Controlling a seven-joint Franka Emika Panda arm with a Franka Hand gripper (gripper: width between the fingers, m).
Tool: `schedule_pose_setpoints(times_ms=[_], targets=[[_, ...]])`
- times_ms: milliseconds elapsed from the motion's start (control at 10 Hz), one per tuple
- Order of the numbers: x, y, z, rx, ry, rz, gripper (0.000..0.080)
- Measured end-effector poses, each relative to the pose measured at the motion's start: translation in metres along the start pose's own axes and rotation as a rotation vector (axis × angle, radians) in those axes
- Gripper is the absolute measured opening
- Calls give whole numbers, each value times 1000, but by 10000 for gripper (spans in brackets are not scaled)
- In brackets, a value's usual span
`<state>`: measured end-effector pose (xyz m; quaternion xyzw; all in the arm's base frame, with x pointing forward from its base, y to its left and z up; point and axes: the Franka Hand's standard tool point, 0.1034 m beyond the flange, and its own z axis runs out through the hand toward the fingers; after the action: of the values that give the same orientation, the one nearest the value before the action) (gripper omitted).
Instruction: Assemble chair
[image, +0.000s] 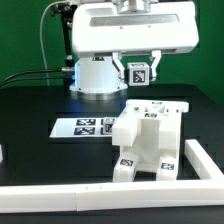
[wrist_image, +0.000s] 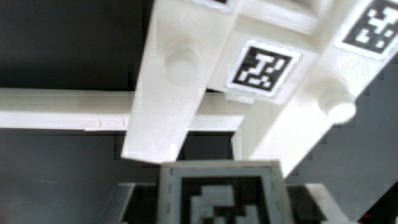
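My gripper (image: 137, 70) hangs above the table, shut on a small white chair piece (image: 138, 74) that shows a black-and-white tag. In the wrist view that tagged piece (wrist_image: 215, 196) fills the space between the dark fingers (wrist_image: 139, 198). Below it, toward the exterior view's right, stands the partly built chair (image: 150, 140), a white blocky assembly of panels and bars with tags on its front. The wrist view shows the chair's bars and three tags beyond the held piece, with a clear gap between them.
The marker board (image: 90, 127) lies flat at the chair's left in the exterior view. A long white border rail (image: 100, 192) runs along the table's front and up its right side (image: 203, 160). The robot's white base (image: 97, 75) stands behind.
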<state>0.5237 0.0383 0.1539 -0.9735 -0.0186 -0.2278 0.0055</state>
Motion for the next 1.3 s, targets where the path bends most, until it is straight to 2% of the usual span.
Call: schedule_pose_setpoints(times_ms=[300,600,700,800,1000,1200,1300], targets=[[-1,-1,1,0,0,13,271],[-3,-48,25,15,27,47,271],[-6,-62,28,24,21,40,271],[-5,-55,27,18,23,38,271],[-6,-56,28,16,24,37,271],[-9,-55,38,5,31,31,271],[-4,-56,41,3,41,30,271]])
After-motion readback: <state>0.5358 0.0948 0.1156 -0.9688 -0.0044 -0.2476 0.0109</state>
